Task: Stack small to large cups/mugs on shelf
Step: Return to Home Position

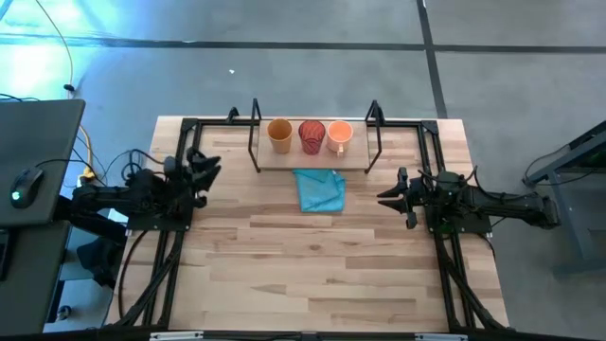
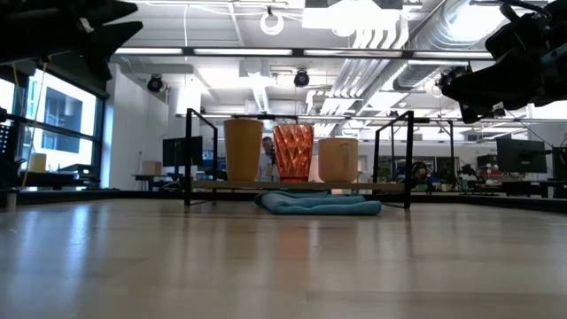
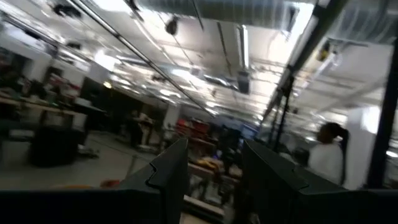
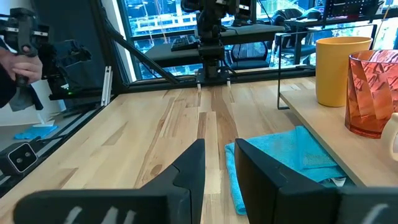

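Cups all on the shelf (image 1: 284, 161), so the step in hand looks like homing the arms. Left tool (image 1: 210, 175) sits at 9 o'clock of the tabletop (image 1: 312, 275), narrow gap, holding nothing. On the shelf at 12 o'clock, an upright row, side by side, not nested: mustard-tan tumbler (image 1: 279, 134), dark red ribbed cup (image 1: 311, 135), orange mug (image 1: 340, 135). Teal cloth (image 1: 319, 189) lies just at the shelf's 6 o'clock. Right tool (image 1: 383, 199) sits at 3 o'clock, narrow gap, empty. Next move probably calls only for parking both arms clear of the shelf posts. The tabletop is light wood planks. The room is an open lab with ceiling ducts, desks and a person (image 3: 326, 155).
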{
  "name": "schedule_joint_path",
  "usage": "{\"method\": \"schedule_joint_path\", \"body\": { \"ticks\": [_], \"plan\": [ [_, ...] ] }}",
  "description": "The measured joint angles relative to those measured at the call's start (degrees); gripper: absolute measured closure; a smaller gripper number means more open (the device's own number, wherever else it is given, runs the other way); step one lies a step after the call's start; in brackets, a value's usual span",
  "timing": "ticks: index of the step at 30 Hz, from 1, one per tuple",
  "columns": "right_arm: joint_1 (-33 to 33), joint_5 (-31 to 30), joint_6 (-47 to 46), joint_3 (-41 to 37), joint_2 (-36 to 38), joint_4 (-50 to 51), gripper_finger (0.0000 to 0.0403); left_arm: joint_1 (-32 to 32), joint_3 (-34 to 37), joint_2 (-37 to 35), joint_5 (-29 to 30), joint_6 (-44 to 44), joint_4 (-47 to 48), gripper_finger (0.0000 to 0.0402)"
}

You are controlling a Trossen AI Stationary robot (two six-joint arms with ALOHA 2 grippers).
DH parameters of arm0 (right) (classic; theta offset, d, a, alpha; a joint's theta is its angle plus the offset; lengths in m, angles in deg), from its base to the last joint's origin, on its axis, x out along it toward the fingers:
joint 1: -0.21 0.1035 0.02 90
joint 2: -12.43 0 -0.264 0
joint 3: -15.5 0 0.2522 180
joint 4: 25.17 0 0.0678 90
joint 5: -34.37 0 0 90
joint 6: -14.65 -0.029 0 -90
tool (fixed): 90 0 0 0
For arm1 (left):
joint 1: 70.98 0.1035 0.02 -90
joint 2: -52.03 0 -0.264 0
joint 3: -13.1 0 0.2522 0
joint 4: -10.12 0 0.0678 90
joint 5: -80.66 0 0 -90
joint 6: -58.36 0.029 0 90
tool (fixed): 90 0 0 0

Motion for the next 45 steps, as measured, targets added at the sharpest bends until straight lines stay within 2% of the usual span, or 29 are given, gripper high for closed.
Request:
{"method": "schedule_joint_path", "body": {
  "ticks": [7,22,36,45],
  "plan": [
    [0.0,0.0,0.0,0.0,0.0,0.0,0.0325,0.0,0.0,0.0,-8.2,-2.5,5.1,0.0259],
    [0.0,0.0,0.0,0.0,0.0,0.0,0.0325,0.0,0.0,0.0,-14.8,-8.3,25.8,0.0259],
    [0.0,0.0,0.0,0.0,0.0,0.0,0.0325,0.0,0.0,0.6,-17.7,-7.4,26.1,0.0259],
    [0.0,0.0,0.0,0.0,0.0,0.0,0.0325,0.0,0.0,1.0,-16.5,0.9,25.9,0.0259]
  ]
}}
